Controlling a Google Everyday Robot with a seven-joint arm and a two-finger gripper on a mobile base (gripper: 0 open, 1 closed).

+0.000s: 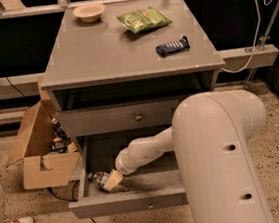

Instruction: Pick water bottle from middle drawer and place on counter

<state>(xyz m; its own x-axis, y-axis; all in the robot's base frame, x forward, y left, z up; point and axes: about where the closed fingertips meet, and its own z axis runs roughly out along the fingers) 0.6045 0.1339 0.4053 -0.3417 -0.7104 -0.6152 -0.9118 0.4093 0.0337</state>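
Flanking hand in drawer, water bottle

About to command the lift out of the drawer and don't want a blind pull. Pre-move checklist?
1. Middle drawer pulled out: ok.
2. Gripper down in its left front corner, at the water bottle: ok.
3. Hold on the bottle secure: cannot tell.
4. Upper drawer shut, out of the lift path: ok.
5. Bare spot on counter, away from bowl, chip bag and snack bar: ok.
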